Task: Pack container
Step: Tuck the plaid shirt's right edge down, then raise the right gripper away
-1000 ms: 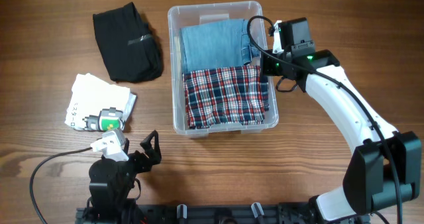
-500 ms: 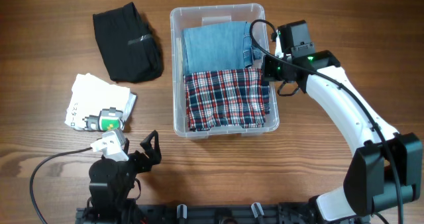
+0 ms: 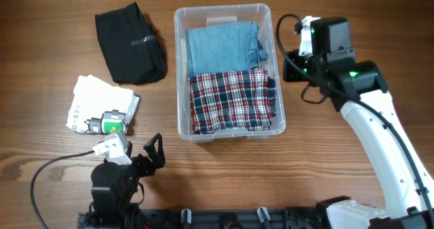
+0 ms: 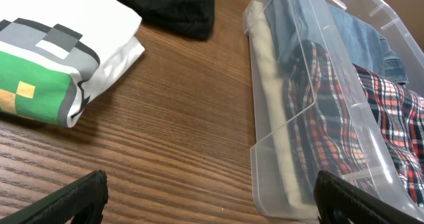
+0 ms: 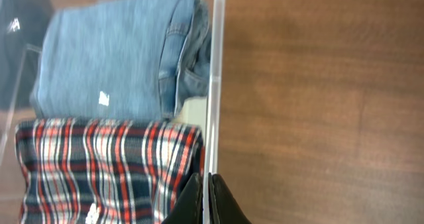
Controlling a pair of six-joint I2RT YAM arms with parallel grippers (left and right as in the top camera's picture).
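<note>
Container (image 3: 180, 66): clear plastic bin, mid-table (image 3: 61, 181), right of a black garment (image 3: 130, 43), open-topped. Contents: folded blue denim (image 3: 220, 46) in the far half; red, white and navy plaid cloth (image 3: 232, 100) in the near half, the two touching; a cream layer (image 4: 275, 118) shows through the left wall. Outside, left: folded white shirt (image 3: 102, 107) with a green pixel print; dark marks on its edge are too small to read. Left gripper (image 4: 212, 204): fingers spread wide, holding nothing, low near the front edge. Right gripper (image 5: 207, 201): fingers drawn close together over the bin's right rim; contact cannot be told.
</note>
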